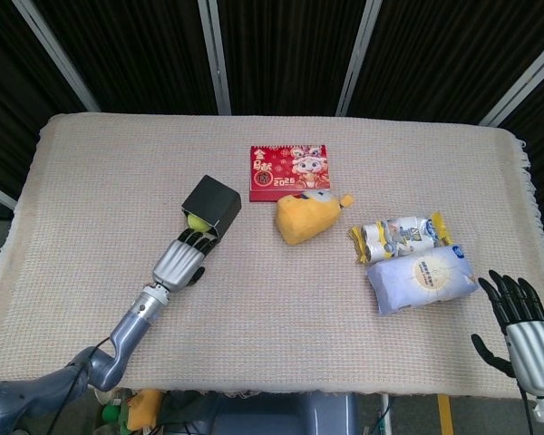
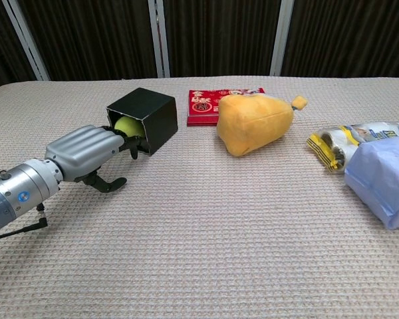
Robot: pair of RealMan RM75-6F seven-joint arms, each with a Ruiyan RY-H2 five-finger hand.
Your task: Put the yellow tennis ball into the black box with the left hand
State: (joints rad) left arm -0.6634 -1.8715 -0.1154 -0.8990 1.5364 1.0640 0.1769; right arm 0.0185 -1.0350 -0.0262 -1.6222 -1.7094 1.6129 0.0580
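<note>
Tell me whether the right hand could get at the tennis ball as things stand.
Probably not. The tennis ball sits inside the black box, whose opening faces the left hand blocking it. The right hand hangs open off the table's far right, with the snack packs between.

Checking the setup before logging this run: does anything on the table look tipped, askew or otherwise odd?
The black box lies tipped on its side, its open mouth facing the left hand, with the yellow tennis ball just inside that opening. It also sits at an angle to the table edges. Nothing looks spilled or damaged.
</note>
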